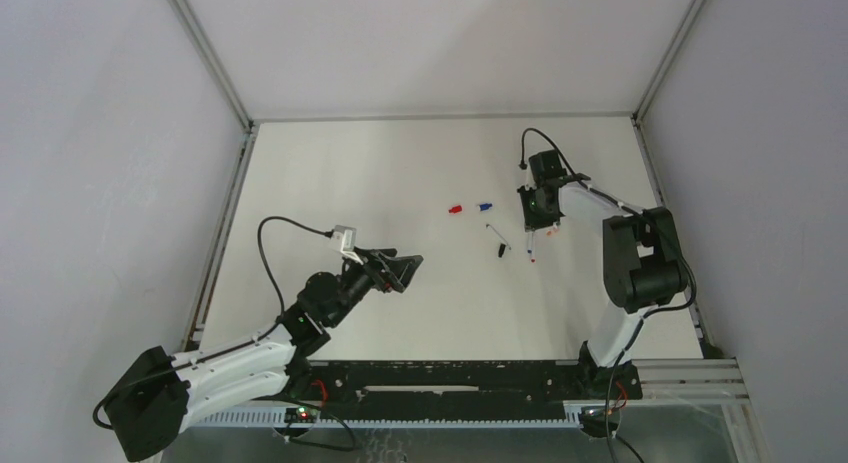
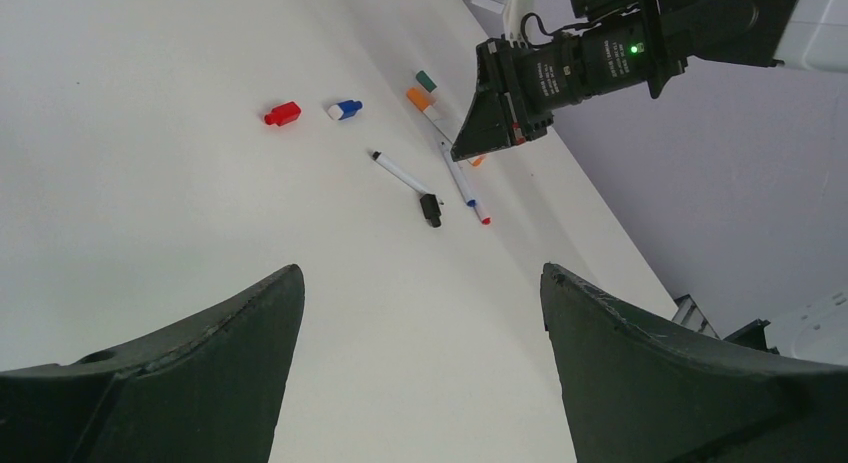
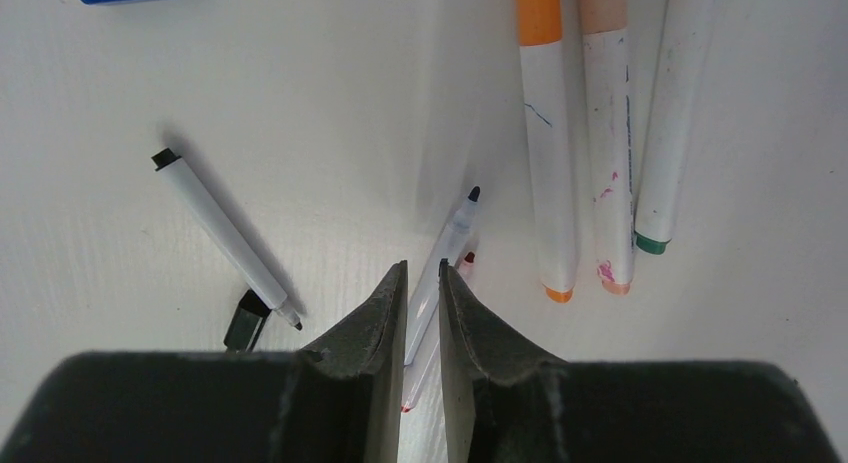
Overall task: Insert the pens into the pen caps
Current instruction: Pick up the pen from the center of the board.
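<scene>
The slim, round, white plastic blue-tipped pen [image 3: 452, 233] lies flat on the matte white table [image 3: 330, 103], its back end in the narrow slot between the wedge-shaped black fingers of the right gripper [image 3: 423, 273], which stand almost together; whether they press it I cannot tell. Near it lie a black-tipped pen [image 3: 220, 233] and a stubby black cap [image 3: 245, 321]. The left gripper [image 2: 421, 275] hangs spread wide, well apart.

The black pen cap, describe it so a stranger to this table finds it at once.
On the white table, left of the right arm, a slanted white pen lies nearer than the red cap and blue cap. The black pen cap sits at its near end. It is the only black stub; those two are coloured.
</scene>
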`<state>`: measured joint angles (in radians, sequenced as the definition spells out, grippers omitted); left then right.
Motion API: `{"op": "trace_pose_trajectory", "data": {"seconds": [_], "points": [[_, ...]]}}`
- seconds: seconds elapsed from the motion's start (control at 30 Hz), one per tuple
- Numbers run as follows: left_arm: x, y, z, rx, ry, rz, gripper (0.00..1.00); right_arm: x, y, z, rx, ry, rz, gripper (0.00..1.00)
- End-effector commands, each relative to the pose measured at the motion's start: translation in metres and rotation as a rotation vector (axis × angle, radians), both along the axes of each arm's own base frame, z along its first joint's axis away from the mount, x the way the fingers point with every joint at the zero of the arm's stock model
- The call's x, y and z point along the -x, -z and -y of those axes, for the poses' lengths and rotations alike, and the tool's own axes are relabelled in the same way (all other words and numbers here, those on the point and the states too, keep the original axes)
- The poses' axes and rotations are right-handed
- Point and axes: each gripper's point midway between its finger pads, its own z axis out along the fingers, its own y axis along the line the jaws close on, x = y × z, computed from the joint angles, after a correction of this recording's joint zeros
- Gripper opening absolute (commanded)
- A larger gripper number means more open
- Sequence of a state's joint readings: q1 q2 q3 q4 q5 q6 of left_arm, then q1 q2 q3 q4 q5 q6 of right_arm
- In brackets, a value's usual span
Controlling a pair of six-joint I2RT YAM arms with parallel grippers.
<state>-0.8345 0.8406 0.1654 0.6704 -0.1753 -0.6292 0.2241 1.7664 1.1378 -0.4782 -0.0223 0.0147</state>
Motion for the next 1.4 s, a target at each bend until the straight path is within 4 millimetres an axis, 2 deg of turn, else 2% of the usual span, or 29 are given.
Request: {"op": "trace_pose_trajectory", "data": {"seconds": [0.0, 0.73, 1.1, 1.37], "points": [[-0.001, -0.019, 0.002, 0.051, 0.006, 0.033, 0.92, -0.008, -0.005, 0.001, 0.003, 0.027, 0.009, 0.24], [0.001, -0.02, -0.001, 0.069, 0.0, 0.032, 0.92, -0.008, -0.013, 0.005, -0.034, 0.05, 0.01, 0.25], [0.001, -0.02, -0.002, 0.073, -0.003, 0.032, 0.92, -0.005, -0.007, 0.005, -0.035, 0.05, -0.01, 0.21], [0.001, -0.02, -0.003, 0.075, -0.004, 0.032, 0.92, -0.002, 0.002, 0.004, -0.043, 0.047, -0.042, 0.21]]}}
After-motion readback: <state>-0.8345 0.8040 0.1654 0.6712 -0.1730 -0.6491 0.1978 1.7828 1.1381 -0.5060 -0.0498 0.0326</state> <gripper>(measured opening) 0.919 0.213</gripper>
